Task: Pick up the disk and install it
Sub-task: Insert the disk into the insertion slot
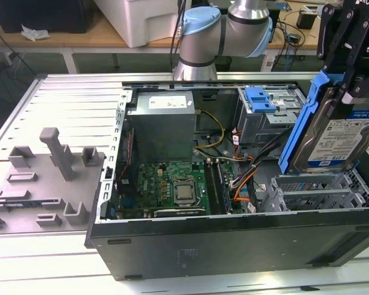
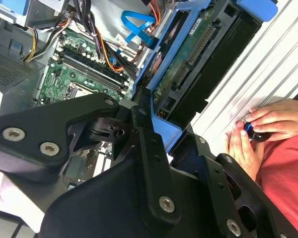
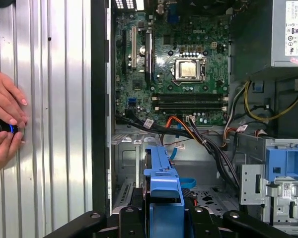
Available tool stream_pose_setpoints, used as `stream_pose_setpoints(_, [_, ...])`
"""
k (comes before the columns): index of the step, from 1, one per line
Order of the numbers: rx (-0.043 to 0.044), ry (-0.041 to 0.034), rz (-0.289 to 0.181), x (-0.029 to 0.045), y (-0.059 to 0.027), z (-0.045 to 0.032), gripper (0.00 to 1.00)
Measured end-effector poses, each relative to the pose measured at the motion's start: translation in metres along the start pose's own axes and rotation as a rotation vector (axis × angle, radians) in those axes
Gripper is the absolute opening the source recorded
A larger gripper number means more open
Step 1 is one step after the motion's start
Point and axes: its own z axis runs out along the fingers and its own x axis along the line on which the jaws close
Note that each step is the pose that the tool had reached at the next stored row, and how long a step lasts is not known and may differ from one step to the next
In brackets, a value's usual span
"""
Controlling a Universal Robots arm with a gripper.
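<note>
The disk (image 1: 343,136), a silver hard drive with a white-and-blue label in a blue bracket, hangs tilted on edge at the exterior view's right. My gripper (image 1: 347,86) is shut on its upper end. The disk hovers just above an empty grey drive bay (image 1: 310,192) at the front right of the open computer case (image 1: 234,239). In the second wrist view the disk (image 2: 186,69) shows its green circuit-board underside, with the gripper (image 2: 156,126) clamped on the blue bracket. The first wrist view shows the bracket (image 3: 162,186) edge-on between the black fingers (image 3: 129,218).
Inside the case are the motherboard (image 1: 178,184), the grey power-supply box (image 1: 163,126), a grey cage with a blue latch (image 1: 263,101) and orange and black cables (image 1: 246,178). A person's hands (image 3: 2,119) rest on the ribbed table beside the case. A grey fixture (image 1: 46,178) sits on the table.
</note>
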Motion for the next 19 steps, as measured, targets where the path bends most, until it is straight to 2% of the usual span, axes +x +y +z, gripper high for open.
stream_pose_setpoints(19, [-0.0006, 0.0001, 0.016, 0.0021, -0.0001, 0.0055, 0.36])
